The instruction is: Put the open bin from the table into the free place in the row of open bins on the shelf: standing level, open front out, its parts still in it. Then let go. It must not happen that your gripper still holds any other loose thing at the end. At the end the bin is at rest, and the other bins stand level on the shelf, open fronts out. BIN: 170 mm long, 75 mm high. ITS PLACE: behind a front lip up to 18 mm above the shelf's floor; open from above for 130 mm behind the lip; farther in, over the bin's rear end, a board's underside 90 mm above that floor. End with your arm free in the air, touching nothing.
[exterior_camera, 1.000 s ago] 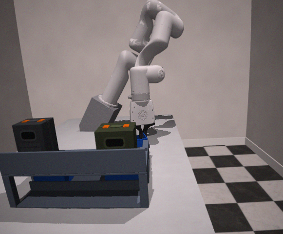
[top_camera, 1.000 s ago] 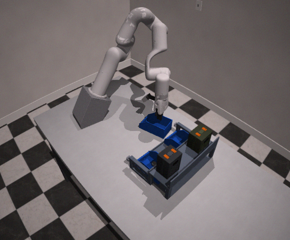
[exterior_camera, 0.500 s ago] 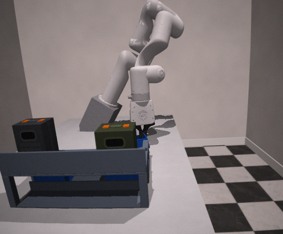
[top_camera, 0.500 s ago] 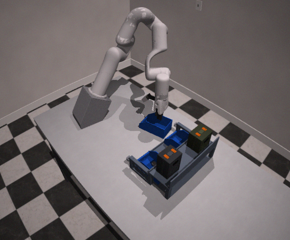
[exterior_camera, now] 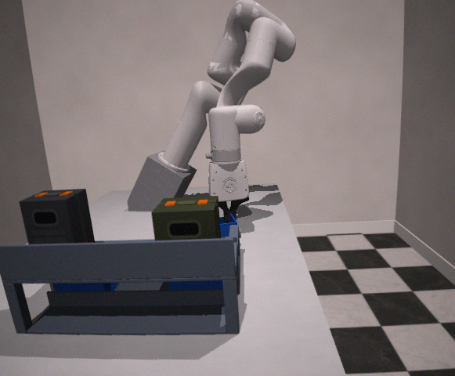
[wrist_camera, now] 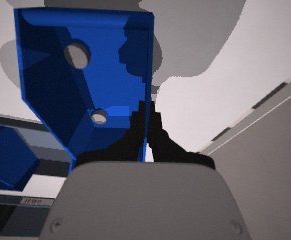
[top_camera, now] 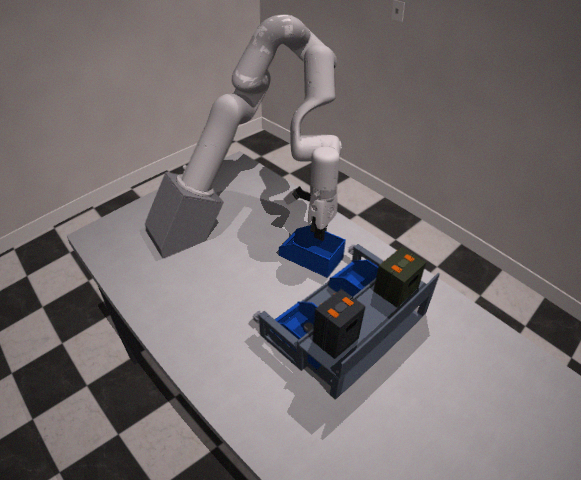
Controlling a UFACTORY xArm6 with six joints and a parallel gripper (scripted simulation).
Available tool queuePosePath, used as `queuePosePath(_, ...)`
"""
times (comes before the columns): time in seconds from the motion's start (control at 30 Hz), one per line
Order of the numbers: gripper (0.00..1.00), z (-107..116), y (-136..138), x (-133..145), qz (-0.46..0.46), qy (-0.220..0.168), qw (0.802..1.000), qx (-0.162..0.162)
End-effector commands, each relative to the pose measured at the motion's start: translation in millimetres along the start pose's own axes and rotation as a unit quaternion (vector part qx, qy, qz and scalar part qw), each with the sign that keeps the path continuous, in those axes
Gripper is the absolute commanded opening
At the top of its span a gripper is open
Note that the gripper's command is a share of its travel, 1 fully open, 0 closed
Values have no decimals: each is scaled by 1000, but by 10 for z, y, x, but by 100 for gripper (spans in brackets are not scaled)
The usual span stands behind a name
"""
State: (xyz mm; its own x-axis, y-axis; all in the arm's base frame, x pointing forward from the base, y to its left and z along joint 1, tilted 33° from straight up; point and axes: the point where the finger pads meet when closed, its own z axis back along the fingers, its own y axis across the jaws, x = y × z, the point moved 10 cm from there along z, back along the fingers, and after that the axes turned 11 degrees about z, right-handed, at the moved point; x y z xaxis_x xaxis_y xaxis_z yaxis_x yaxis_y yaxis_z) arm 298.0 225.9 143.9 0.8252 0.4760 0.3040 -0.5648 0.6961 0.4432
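The blue open bin (top_camera: 306, 258) (exterior_camera: 226, 232) (wrist_camera: 105, 80) stands on the table beside the shelf, its low cut front at the right in the top view. Two round parts lie in it in the wrist view. My gripper (top_camera: 319, 235) (exterior_camera: 228, 218) (wrist_camera: 146, 110) points down and is shut on one side wall of this bin, one finger inside and one outside. The grey-blue shelf (top_camera: 391, 329) (exterior_camera: 113, 258) holds two other blue bins, one at its far end (top_camera: 355, 277) and one at its near end (top_camera: 291, 318), with a free place between them.
A dark grey case (top_camera: 338, 326) (exterior_camera: 59, 220) and a green case (top_camera: 399, 279) (exterior_camera: 185, 216) with orange latches stand on the shelf's board behind the bins. The shelf's end posts and rear board rise around it. The robot's base (top_camera: 181, 219) (exterior_camera: 158, 186) stands farther back on the table.
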Motion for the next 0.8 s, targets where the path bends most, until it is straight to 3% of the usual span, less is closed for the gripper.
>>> queuePosePath(0.0,0,6,0,8,0,-1,1000,0)
queuePosePath(0.77,0,86,1,8,0,-1,1000,0)
